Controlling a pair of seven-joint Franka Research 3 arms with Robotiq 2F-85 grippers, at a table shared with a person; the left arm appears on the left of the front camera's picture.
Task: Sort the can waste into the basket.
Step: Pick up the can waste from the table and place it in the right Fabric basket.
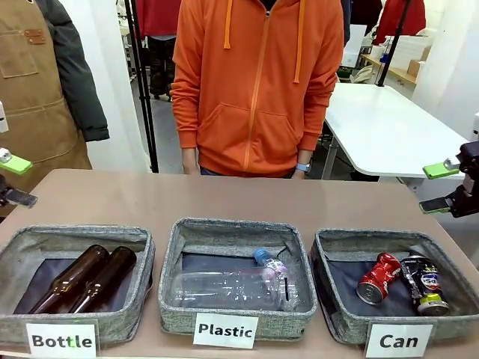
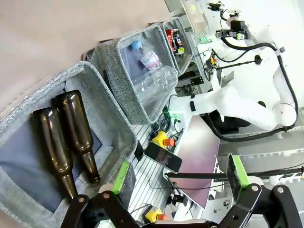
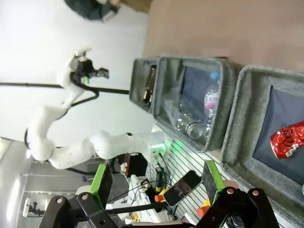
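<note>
A person in an orange hoodie (image 1: pixel 258 82) stands at the far side of the table (image 1: pixel 224 198), on whose near edge sit three grey felt bins in a row: one labelled "Bottle" (image 1: pixel 75 280) holding two brown bottles (image 1: pixel 86 278), one labelled "Plastic" (image 1: pixel 236 277) holding two clear plastic bottles (image 1: pixel 232 288), and the basket (image 1: pixel 397 288) labelled "Can" at the right. Inside that basket lie the red can (image 1: pixel 378 278) and the dark can (image 1: pixel 423 284), side by side. The left gripper (image 1: pixel 9 179) and the right gripper (image 1: pixel 441 187) hang at the table's two ends, both with jaws spread wide and holding nothing.
</note>
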